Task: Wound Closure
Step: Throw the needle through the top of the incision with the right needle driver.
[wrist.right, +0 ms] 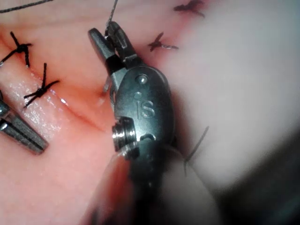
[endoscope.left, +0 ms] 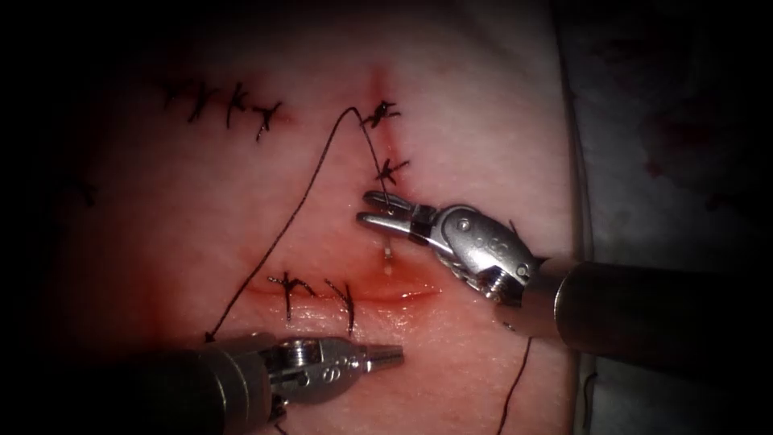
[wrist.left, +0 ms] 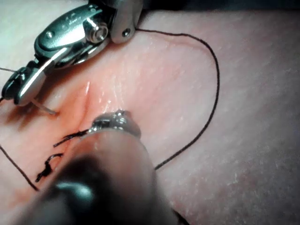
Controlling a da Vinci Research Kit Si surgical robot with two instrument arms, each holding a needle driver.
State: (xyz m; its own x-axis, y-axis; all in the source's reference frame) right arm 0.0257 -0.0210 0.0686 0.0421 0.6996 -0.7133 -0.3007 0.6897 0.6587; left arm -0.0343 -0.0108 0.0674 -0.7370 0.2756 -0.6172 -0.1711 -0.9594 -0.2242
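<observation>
Tissue (endoscope.left: 483, 121) wet at cut (endoscope.left: 386, 286); my right pincer (endoscope.left: 377, 208) parted around thread (endoscope.left: 298, 211), left pincer (endoscope.left: 385, 356) clenched, empty; I'd keep thread slack

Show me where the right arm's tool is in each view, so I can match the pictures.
Endoscope view: the right tool enters from the right, tip below a stitch.
Left wrist view: the tool lies beyond the left tool.
Right wrist view: the tool seen close, along its shaft.
Shared landmark: the stitch pair.
</observation>
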